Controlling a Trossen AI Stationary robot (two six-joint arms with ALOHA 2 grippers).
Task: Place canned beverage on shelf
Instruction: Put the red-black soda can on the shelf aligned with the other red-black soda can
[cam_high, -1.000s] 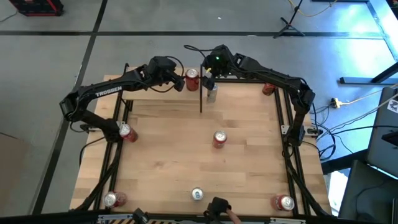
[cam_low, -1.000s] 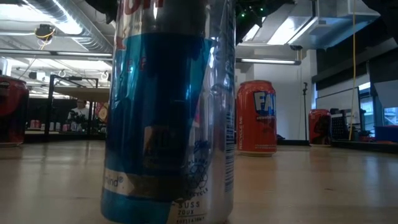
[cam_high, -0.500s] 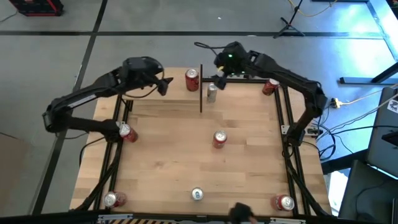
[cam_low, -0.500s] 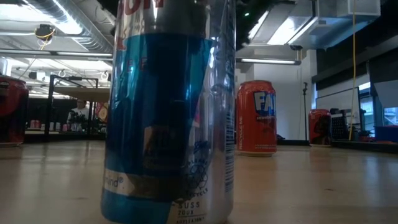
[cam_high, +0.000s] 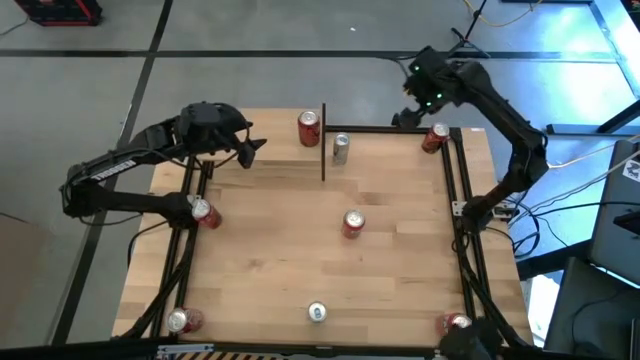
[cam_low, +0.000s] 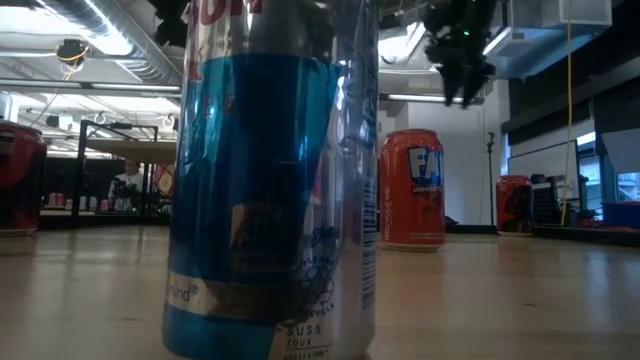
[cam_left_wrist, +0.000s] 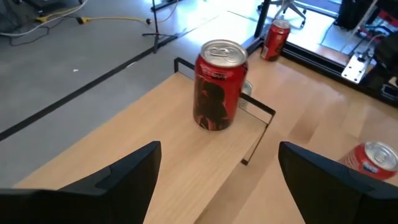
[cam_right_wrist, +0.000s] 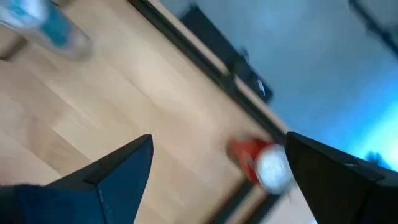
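A robotics lab or industrial test hall: a light-wood bench (cam_high: 300, 270) in a black metal frame (cam_high: 465, 250) stands on a bare grey concrete floor (cam_high: 250, 80) marked with dark seams. Cables, one yellow (cam_high: 580, 157), trail across the floor beside tripod legs (cam_high: 470, 40). At table height, the room behind shows exposed silver ductwork (cam_low: 110, 45), strip lights (cam_low: 60, 45) under an open ceiling, a white wall and black equipment racks (cam_low: 100, 150), with a person (cam_low: 125, 180) seated far off. Two dark arms, one lettered "TROSSEN" (cam_high: 105, 170), are mounted at the bench, and drink cans stand on it as test props.
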